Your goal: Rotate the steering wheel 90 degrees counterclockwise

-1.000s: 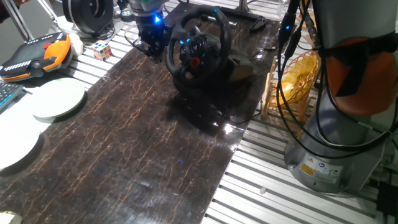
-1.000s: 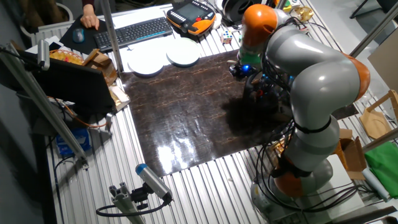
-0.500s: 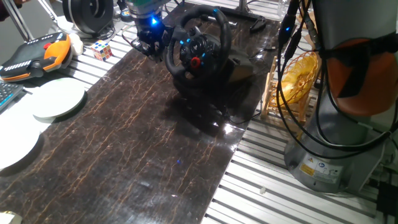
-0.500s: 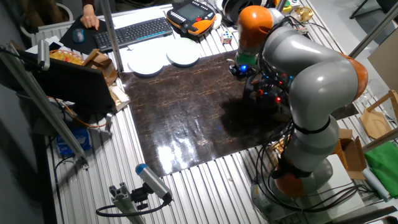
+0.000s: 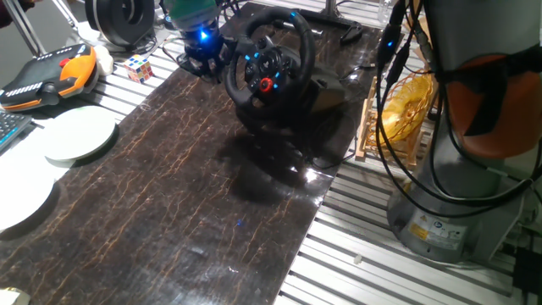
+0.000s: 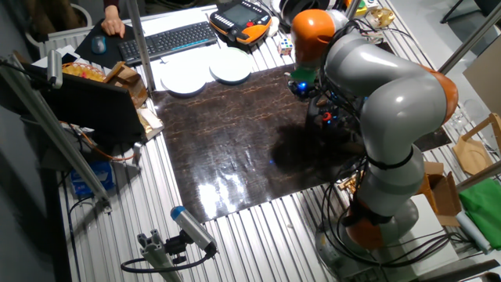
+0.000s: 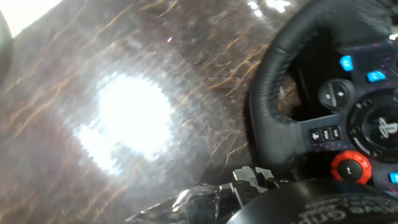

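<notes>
Left of the dark glossy marble-patterned tabletop (image 5: 178, 186), two flat round white plates (image 5: 79, 135) lie on the ribbed metal bench, well apart from the arm; a broad bare stretch of slab stays open toward the near edge. The black two-finger gripper (image 5: 201, 61) with its blue light hangs just beside the rim's left side; its jaw spacing cannot be told. The black thick-rimmed steering wheel (image 5: 269, 63), with blue-lit buttons and a red knob, stands tilted near the slab's far right corner.

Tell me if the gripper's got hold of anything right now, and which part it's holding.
Cannot be told. The gripper sits beside the steering wheel, next to its rim, but no view shows the fingertips, so neither contact nor a grip can be confirmed.
</notes>
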`<state>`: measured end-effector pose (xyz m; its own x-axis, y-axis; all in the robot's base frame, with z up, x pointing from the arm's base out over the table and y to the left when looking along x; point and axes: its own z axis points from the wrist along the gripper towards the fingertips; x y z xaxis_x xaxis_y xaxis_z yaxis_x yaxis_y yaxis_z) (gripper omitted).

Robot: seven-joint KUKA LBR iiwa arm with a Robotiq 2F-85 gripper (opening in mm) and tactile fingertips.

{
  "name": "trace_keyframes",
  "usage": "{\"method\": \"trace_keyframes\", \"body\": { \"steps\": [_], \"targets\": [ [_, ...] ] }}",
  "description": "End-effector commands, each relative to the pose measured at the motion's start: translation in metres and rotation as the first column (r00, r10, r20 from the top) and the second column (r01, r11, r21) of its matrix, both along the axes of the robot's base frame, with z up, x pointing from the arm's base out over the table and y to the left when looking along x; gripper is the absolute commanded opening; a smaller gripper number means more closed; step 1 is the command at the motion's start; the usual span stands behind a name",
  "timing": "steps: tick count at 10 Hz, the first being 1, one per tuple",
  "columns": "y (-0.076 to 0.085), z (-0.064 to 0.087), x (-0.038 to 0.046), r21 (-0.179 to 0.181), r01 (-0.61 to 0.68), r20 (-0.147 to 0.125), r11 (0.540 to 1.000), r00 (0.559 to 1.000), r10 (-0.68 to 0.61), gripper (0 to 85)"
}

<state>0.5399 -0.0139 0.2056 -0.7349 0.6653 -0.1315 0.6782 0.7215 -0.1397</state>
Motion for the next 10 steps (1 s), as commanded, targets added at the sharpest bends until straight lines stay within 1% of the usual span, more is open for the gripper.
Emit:
{"method": "trace_keyframes", "body": {
  "steps": [1,3,6,7,8,9,10],
  "targets": [
    [-0.003,-0.001,-0.0001,-0.001,0.157,0.011,0.988,0.988,-0.157,0.7],
    [-0.008,-0.001,-0.0001,-0.004,0.243,0.028,0.970,0.970,-0.242,0.7],
    [-0.017,-0.001,0.0008,-0.050,0.386,0.073,0.921,0.921,-0.382,0.7],
    [-0.022,-0.001,0.0016,-0.054,0.443,0.087,0.895,0.895,-0.438,0.7],
    [-0.026,0.000,0.0019,-0.056,0.475,0.095,0.878,0.878,-0.468,0.7],
    [-0.031,-0.002,0.0013,-0.068,0.501,0.108,0.863,0.863,-0.493,0.7],
    [-0.033,-0.003,0.0014,-0.075,0.522,0.126,0.849,0.850,-0.512,0.7]
  ]
}}
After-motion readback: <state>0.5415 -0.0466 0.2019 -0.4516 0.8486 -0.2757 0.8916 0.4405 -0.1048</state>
